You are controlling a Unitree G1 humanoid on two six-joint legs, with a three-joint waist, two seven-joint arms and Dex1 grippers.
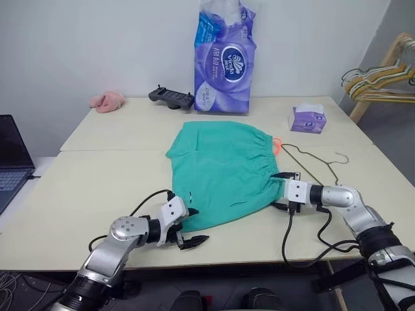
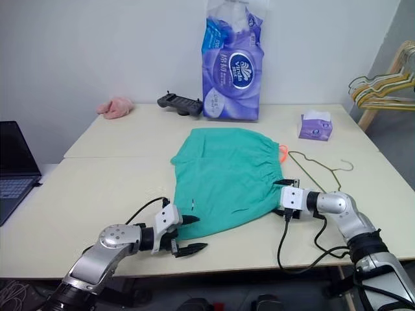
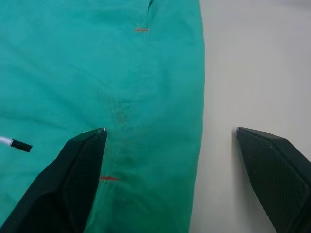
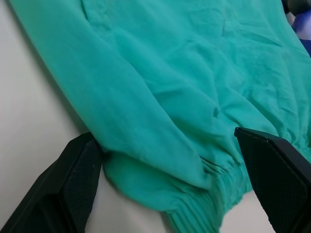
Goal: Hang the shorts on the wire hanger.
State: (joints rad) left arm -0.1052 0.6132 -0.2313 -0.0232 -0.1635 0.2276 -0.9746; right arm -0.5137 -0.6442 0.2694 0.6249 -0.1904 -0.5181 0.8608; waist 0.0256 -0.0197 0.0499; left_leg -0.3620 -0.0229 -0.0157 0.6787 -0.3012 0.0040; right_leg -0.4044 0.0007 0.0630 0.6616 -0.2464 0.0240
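Shorts (image 1: 220, 170) flat on table (image 1: 97, 188), left claw (image 1: 189, 234) spread at hem, right claw (image 1: 283, 191) spread at waistband corner.

The left gripper (image 3: 170, 133) stands wide apart astride the edge of the shorts (image 3: 97, 73) on the table (image 3: 252, 63).

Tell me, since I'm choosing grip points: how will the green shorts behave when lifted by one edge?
The shorts lie flat and wrinkled, so they will probably droop limply and fold. The gathered waistband looks thicker, likely a firmer hold. Thin cloth, so probably light.
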